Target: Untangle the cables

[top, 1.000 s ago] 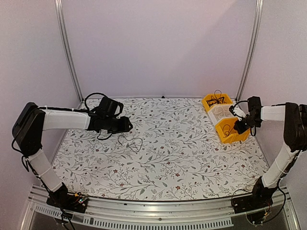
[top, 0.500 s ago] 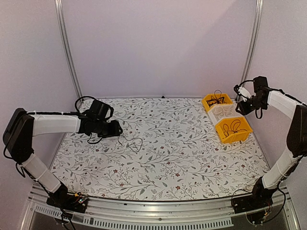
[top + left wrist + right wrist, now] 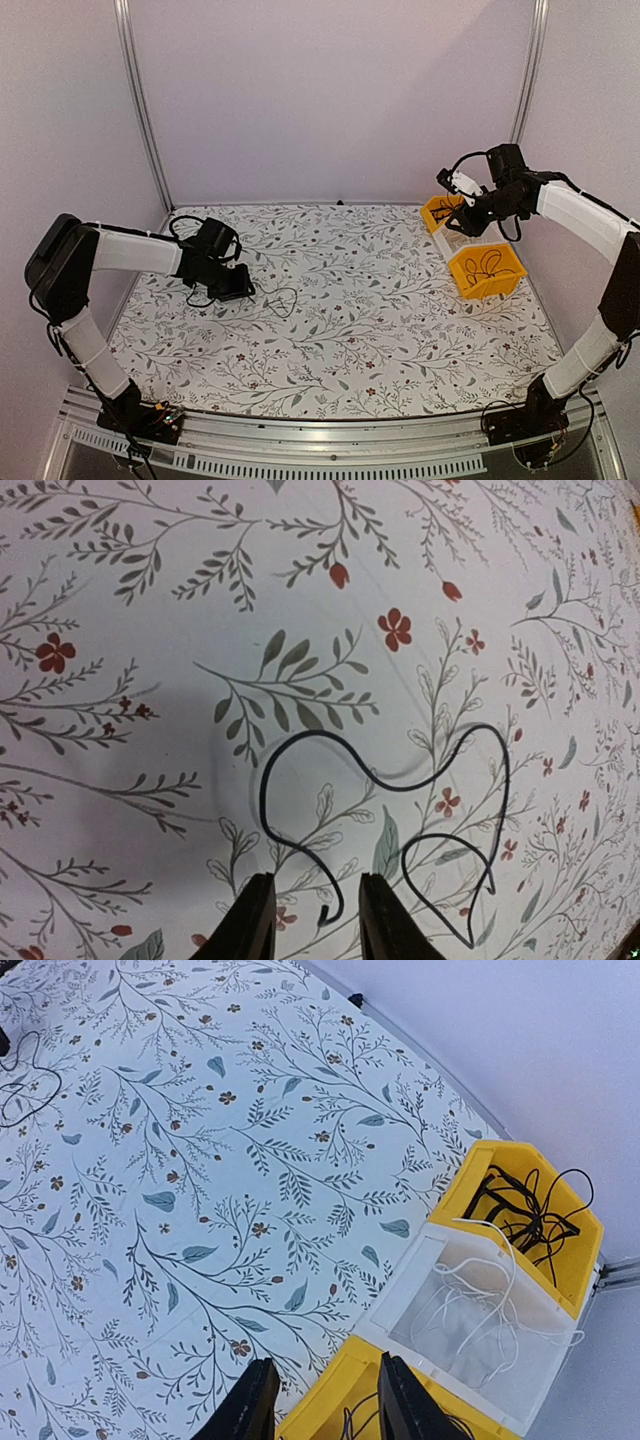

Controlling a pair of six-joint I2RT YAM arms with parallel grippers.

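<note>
Picking a thin black looping cable (image 3: 392, 786) off the floral desk (image 3: 150, 710) with left jaws half-parted astride its end, right jaws parted and empty; next, pinching that end.

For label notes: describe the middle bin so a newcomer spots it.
At the table's far right corner, find the two yellow bins. The bin between them is it: the only white one, holding pale wires.
</note>
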